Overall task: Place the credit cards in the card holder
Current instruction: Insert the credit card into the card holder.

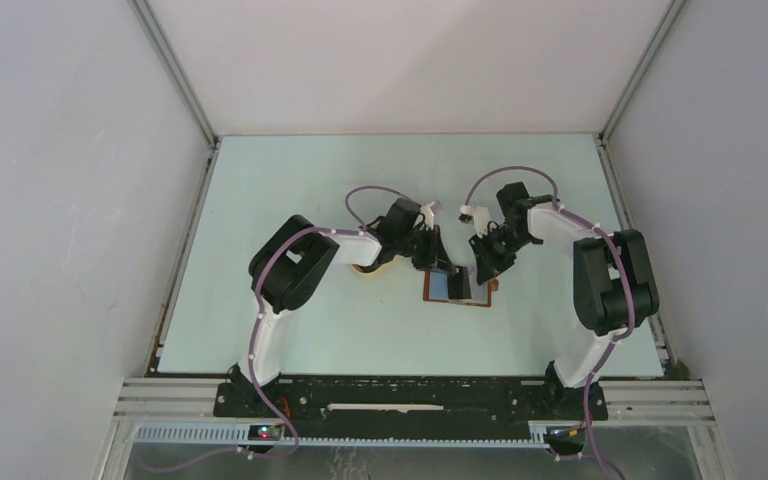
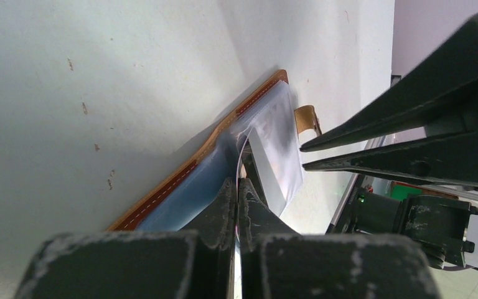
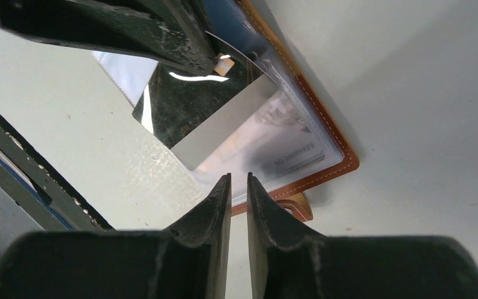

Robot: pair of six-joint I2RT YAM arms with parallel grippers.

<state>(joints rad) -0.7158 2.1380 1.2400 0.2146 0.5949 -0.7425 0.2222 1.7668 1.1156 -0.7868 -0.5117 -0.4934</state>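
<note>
- View from above: the card holder (image 1: pixel 457 290) lies open mid-worktop (image 1: pixel 290 330), with the left claw (image 1: pixel 438 262) and right claw (image 1: pixel 482 268) both over it. A blue card (image 1: pixel 441 288) seems already stowed in its left half. No other loose cards are visible.
- Left wrist: the left claw is clenched on one edge of a grey card (image 2: pixel 266 171), which is tilted over the holder's clear sleeve.
- Right wrist: the right claw is slightly parted, grasping nothing, at the holder's near edge. The grey card looks unseated, so its insertion remains.
</note>
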